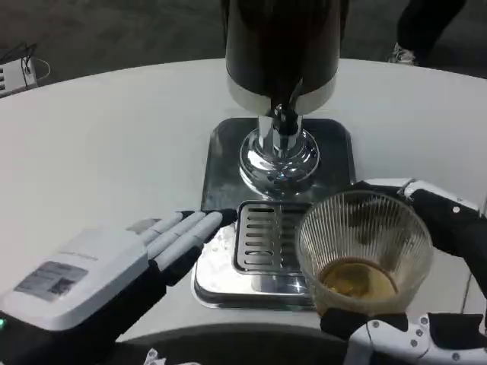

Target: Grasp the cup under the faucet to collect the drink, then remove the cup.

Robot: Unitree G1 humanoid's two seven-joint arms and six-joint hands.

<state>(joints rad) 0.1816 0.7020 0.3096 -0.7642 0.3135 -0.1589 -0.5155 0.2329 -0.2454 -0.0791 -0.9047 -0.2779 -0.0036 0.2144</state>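
Right robot hand [426, 266] holds ribbed glass cup [364, 251] (amber drink inside).

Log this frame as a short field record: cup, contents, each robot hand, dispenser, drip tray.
cup: ribbed clear glass cup, upright, off to the right of the faucet
contents: a little brown drink at the bottom
right robot hand: holds the cup, fingers around it
left robot hand: holds nothing, fingers straight, tips by the drip tray
dispenser: dark body, chrome base, on white table
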